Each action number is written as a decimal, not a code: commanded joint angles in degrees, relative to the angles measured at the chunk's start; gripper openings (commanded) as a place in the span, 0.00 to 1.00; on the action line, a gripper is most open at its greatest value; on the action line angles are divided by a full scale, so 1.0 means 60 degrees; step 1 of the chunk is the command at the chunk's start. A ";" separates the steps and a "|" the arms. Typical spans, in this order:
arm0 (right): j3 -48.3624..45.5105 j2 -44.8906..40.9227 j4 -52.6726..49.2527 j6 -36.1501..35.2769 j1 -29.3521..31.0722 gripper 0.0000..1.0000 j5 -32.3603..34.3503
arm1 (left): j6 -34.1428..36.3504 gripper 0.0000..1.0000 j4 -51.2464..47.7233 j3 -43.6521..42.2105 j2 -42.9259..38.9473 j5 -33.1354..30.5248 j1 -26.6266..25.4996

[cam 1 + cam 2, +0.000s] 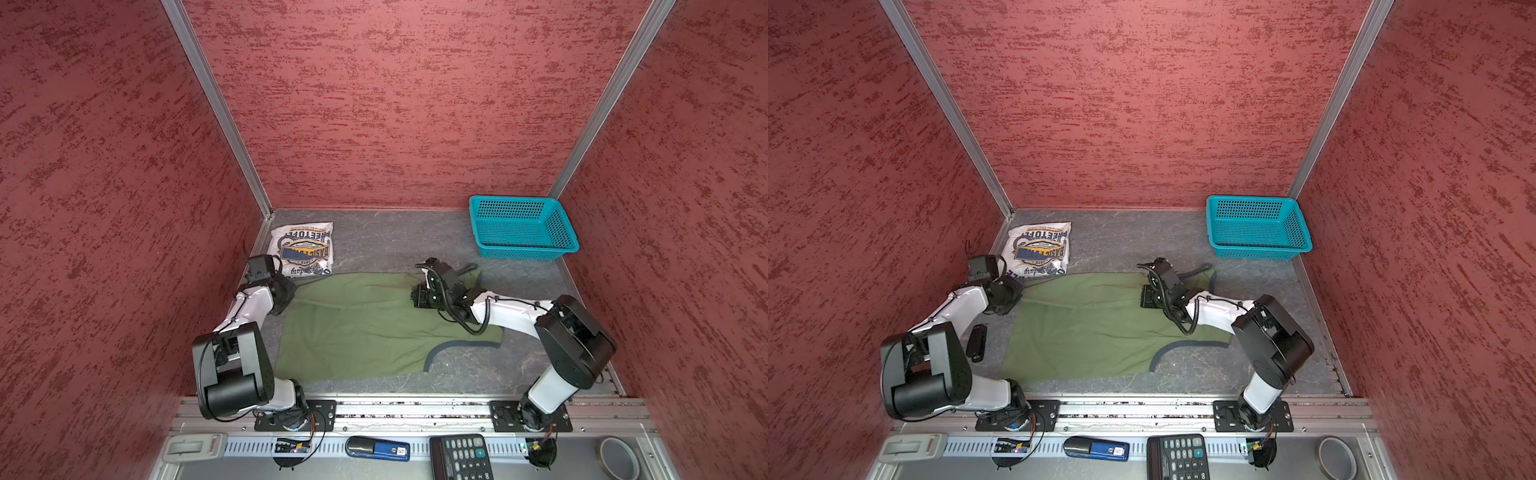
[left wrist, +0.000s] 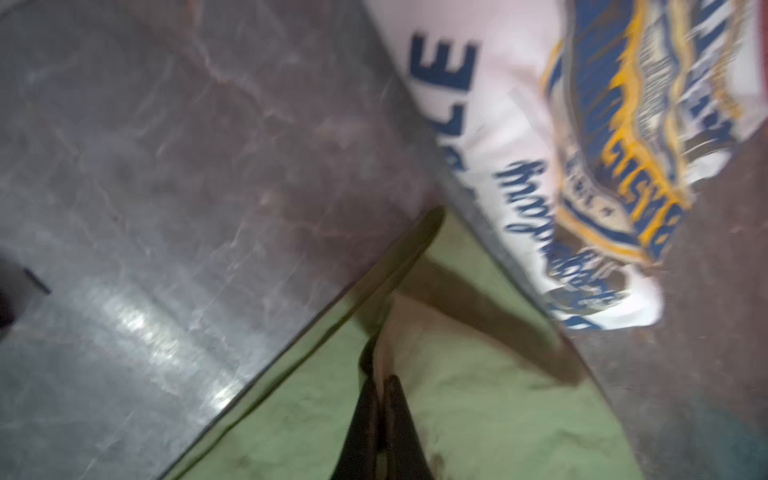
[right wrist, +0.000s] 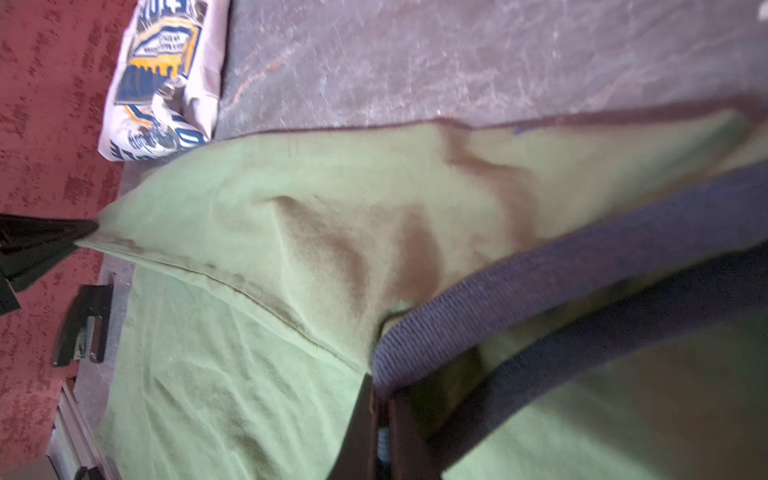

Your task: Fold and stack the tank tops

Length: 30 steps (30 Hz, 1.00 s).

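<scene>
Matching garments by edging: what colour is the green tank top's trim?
Grey-blue ribbed trim, clearest in right wrist view.

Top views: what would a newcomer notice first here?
The green top sprawls across the middle of the table, with the left claw and right claw shut on its far edge. A folded white top lies at the far left corner, a teal basket at the far right.

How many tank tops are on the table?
2. The folded white tank top lies in the far left corner; the green tank top is spread mid-table, pinched by the left hand and right hand. No others appear hidden.
</scene>
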 commanded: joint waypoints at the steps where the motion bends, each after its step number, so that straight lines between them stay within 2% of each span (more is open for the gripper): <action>1: -0.0332 0.0042 0.0134 0.0400 0.0095 0.08 0.0068 | -0.0048 0.08 0.0303 -0.0479 -0.0203 0.0087 0.0181; 6: -0.0014 0.0290 -0.0225 0.0378 0.0093 0.22 0.0081 | -0.0061 0.04 0.0421 -0.0244 0.0471 0.0823 0.0548; 10: 0.0393 -0.0205 -0.0783 0.0000 0.0001 0.25 0.0700 | -0.0165 0.03 0.0226 0.0307 0.0156 0.0827 0.0588; 17: 0.0947 -0.0465 -0.1066 -0.0280 -0.0297 0.07 0.0609 | -0.0096 0.04 -0.0571 0.2380 0.0209 0.1389 0.0412; 22: 0.1415 -0.0887 -0.1208 -0.0598 -0.0632 0.05 0.0867 | 0.0088 0.04 -0.1281 0.4014 0.0538 0.1332 0.0158; 26: 0.1763 -0.0802 -0.1118 -0.0792 -0.0655 0.04 0.0740 | 0.0382 0.09 -0.1248 0.4191 0.0529 0.0796 -0.0108; 30: 0.1580 -0.0521 -0.0848 -0.0706 -0.0655 0.03 0.0419 | 0.0349 0.09 -0.1587 0.3808 0.1058 0.0616 -0.0071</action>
